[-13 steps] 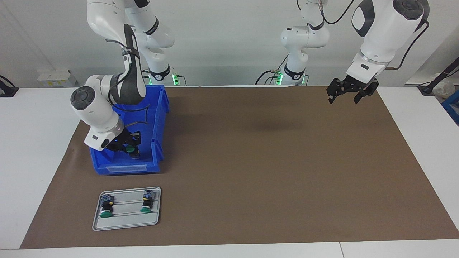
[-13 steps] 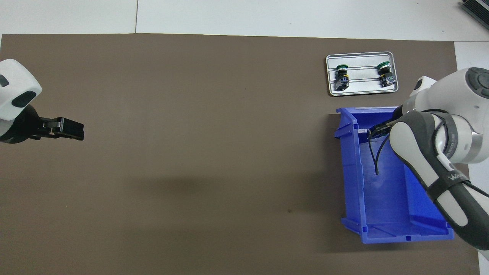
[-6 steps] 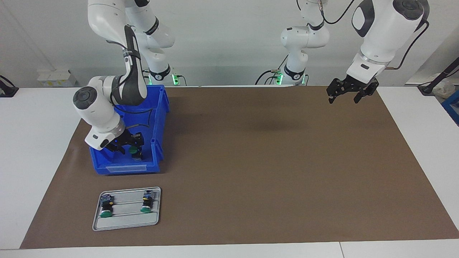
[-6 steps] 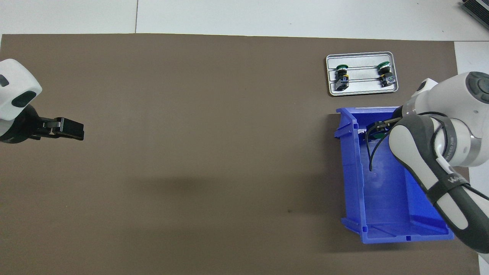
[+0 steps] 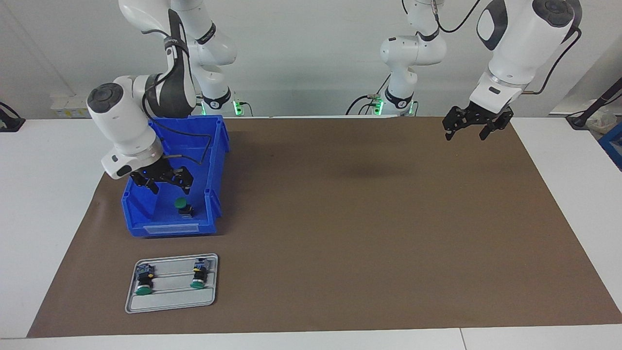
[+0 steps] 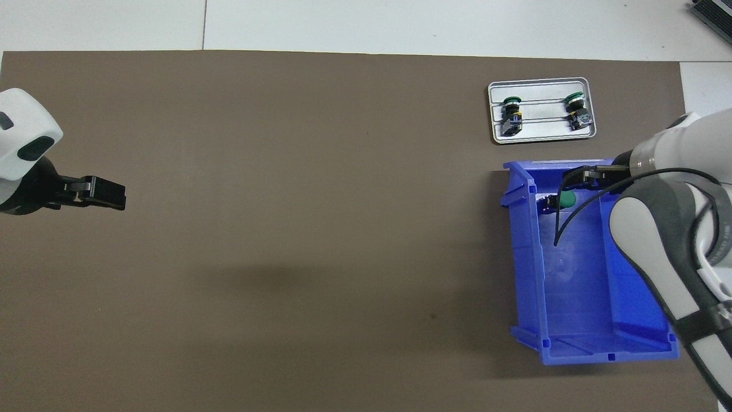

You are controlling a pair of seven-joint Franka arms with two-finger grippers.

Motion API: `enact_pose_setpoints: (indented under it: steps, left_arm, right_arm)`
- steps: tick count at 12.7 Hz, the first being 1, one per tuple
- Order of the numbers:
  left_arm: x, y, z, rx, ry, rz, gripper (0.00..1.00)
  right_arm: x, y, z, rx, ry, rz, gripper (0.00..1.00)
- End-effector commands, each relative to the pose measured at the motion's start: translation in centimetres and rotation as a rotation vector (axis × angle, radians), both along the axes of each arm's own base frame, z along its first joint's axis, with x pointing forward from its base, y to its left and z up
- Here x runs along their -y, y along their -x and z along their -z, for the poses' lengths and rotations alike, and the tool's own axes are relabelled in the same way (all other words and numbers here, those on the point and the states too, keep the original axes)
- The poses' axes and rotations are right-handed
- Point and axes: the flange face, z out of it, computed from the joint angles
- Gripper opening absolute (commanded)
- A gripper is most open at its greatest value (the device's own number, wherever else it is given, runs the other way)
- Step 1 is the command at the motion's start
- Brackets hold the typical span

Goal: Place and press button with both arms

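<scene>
A green-capped button [image 5: 182, 204] lies on the floor of the blue bin [image 5: 167, 228], at the end farther from the robots; it also shows in the overhead view [image 6: 565, 199]. My right gripper [image 5: 163, 183] hangs open and empty above that button, inside the bin's mouth, and shows in the overhead view [image 6: 584, 174]. Two more buttons [image 5: 143, 282] [image 5: 198, 275] lie in a grey tray [image 5: 170, 301]. My left gripper [image 5: 469, 130] is open and empty, and waits in the air over the mat at the left arm's end [image 6: 104, 193].
The bin [image 6: 526, 257] and the tray [image 6: 543, 133] stand on a brown mat [image 5: 364, 218] at the right arm's end, the tray farther from the robots than the bin. A black cable [image 6: 563, 229] hangs from the right wrist into the bin.
My right gripper has risen from low in the bin around the button. The button stays on the bin floor. The left arm has not moved.
</scene>
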Motion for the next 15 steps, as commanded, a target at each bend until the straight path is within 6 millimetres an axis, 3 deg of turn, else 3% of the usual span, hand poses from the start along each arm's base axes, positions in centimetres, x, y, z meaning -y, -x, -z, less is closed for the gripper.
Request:
enact_pose_setpoints:
  steps: [1, 4, 9, 11, 15]
  left_arm:
    - [-0.4, 0.9, -0.2, -0.002, -0.015, 0.009, 1.00]
    - [-0.4, 0.9, -0.2, -0.002, -0.015, 0.009, 1.00]
    - [-0.4, 0.9, -0.1, -0.004, -0.015, 0.007, 1.00]
    - [-0.4, 0.9, -0.2, -0.002, -0.015, 0.009, 1.00]
    - [-0.4, 0.9, -0.1, -0.004, -0.014, 0.009, 1.00]
  right_arm:
    - [-2.9, 1.8, -4.1, 0.020, -0.009, 0.075, 0.99]
    - [-5.1, 1.5, -9.9, 0.033, -0.013, 0.132, 0.99]
    - [-5.1, 1.1, -18.1, 0.031, 0.013, 0.121, 0.99]
    - [-5.0, 1.6, -19.1, 0.031, 0.023, 0.119, 0.99]
    - [-4.4, 2.4, -18.7, -0.007, 0.026, 0.104, 1.00]
